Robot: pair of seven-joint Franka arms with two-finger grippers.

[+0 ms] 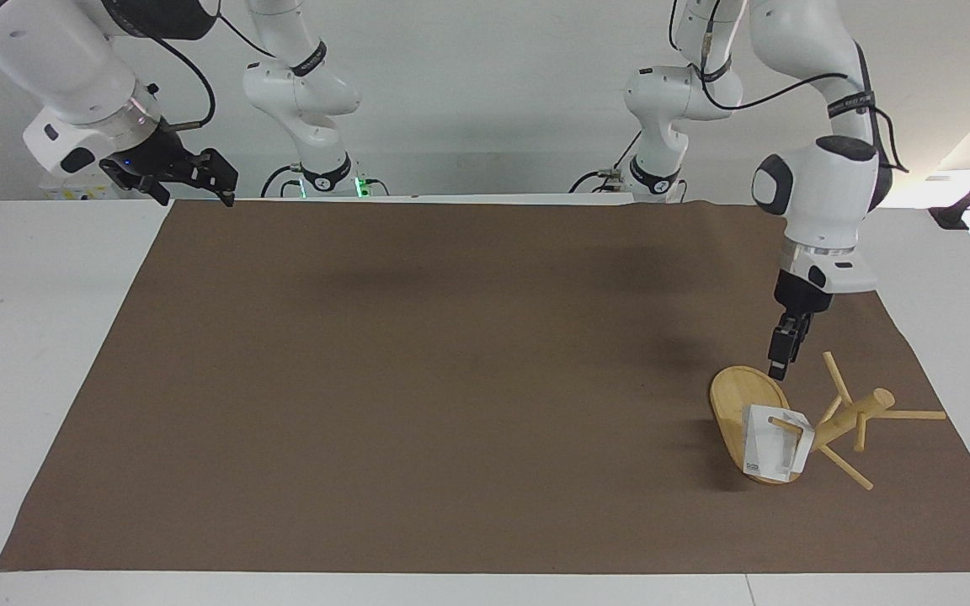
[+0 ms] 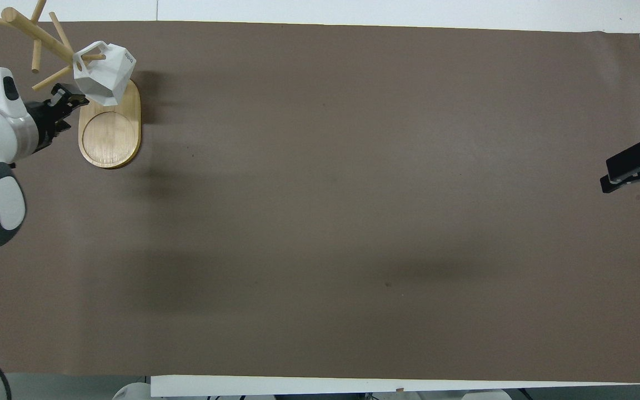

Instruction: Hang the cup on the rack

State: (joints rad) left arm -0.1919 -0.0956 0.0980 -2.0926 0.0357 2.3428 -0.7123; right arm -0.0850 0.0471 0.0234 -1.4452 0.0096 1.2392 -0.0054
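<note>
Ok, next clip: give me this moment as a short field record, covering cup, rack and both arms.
cup: white, hanging by its handle on a peg, not held
rack: bamboo mug tree, at the left arm's end of the brown mat
left gripper: over the rack's base, clear of the cup
right gripper: waits raised over its own end's table edge, fingers open

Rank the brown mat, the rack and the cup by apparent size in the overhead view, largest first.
1. brown mat
2. rack, though its top is cut off at the view's edge
3. cup, hanging on a rack peg
</note>
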